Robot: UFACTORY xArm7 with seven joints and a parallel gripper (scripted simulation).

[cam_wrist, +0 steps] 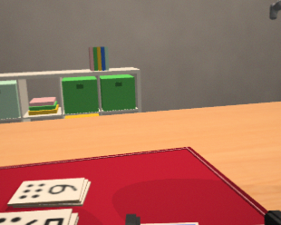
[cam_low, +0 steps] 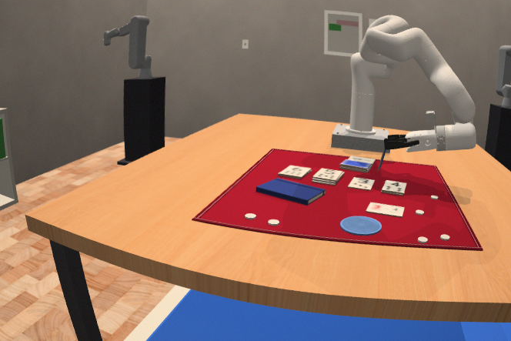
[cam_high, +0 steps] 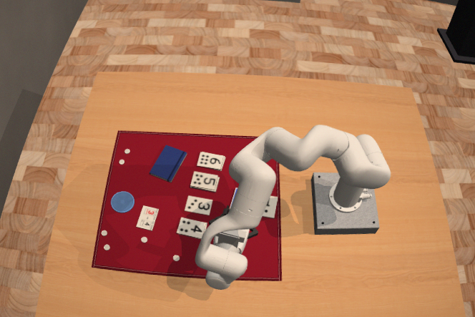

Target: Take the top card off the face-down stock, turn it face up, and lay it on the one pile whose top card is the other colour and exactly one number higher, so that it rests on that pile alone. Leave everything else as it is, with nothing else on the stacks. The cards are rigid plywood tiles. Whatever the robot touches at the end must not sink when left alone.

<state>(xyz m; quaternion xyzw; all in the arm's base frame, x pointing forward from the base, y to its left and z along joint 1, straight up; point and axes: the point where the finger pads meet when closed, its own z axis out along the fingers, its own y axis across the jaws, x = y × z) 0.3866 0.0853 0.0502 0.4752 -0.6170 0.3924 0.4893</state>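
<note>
The gripper (cam_high: 234, 224) (cam_low: 387, 144) (cam_wrist: 205, 220) is set wide, with the card (cam_low: 382, 159) seemingly held by its sides, hanging steeply, right of the stack with the blue top (cam_low: 356, 163). It should be turned slowly, kept high, and its number checked first.

So the white arm (cam_high: 257, 187) (cam_low: 447, 77) is bent up high through the shoulder and elbow, then slopes down to the wrist (cam_high: 224, 261) (cam_low: 458, 137), which is lying roughly sideways. The claw (cam_high: 234, 225) (cam_low: 387, 142) (cam_wrist: 204, 220) points about level above the worktop, black fingers gripping while set pretty wide apart.
</note>
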